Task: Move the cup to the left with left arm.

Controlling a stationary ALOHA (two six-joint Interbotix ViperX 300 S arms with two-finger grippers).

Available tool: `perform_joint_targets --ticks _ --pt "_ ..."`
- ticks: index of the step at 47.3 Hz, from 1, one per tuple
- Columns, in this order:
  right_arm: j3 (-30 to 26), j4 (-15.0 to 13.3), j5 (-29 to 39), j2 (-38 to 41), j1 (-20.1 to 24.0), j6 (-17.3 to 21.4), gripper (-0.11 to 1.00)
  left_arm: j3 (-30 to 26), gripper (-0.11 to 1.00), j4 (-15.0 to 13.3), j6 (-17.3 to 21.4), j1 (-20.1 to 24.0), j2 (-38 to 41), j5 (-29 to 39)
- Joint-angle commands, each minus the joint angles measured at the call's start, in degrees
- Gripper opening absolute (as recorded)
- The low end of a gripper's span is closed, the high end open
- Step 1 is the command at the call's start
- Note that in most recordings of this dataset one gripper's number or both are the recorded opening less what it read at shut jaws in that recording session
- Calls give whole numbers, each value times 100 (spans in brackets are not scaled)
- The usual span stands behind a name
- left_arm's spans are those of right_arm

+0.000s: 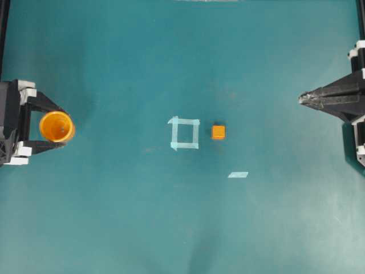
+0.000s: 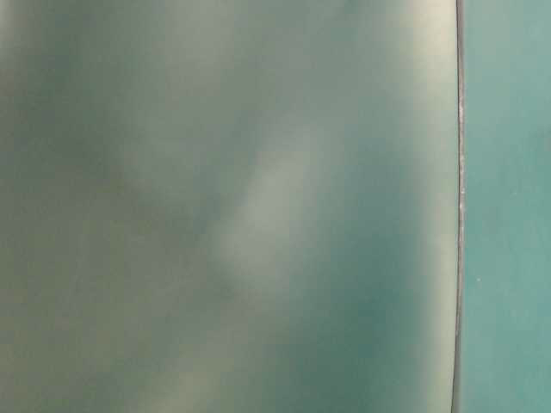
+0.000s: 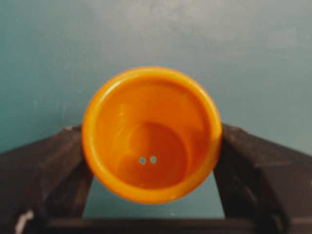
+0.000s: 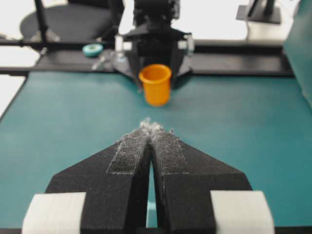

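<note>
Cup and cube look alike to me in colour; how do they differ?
The cup is round, open-topped and wider; the cube is square and smaller. The cup sits between the left pincer's fingers at the table's left edge; the cube lies free beside the tape square. Both are orange.

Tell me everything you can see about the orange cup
The cup is a small round orange-yellow cup of glossy plastic with a lighter rim. It stands upright, mouth up and empty, with two tiny holes in its base. It sits at the far left of the teal table, held between the fingers of the left gripper, whose black pads press its sides.
</note>
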Motion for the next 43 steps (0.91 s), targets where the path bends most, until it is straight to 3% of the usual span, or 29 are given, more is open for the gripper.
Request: perform_joint_targets --ticks 1,43 --pt "-176 9 -26 18 -9 9 -1 -44 71 -9 -9 18 35 -44" --pt "-167 9 -26 35 -9 9 -1 -44 71 0 -9 18 35 -44"
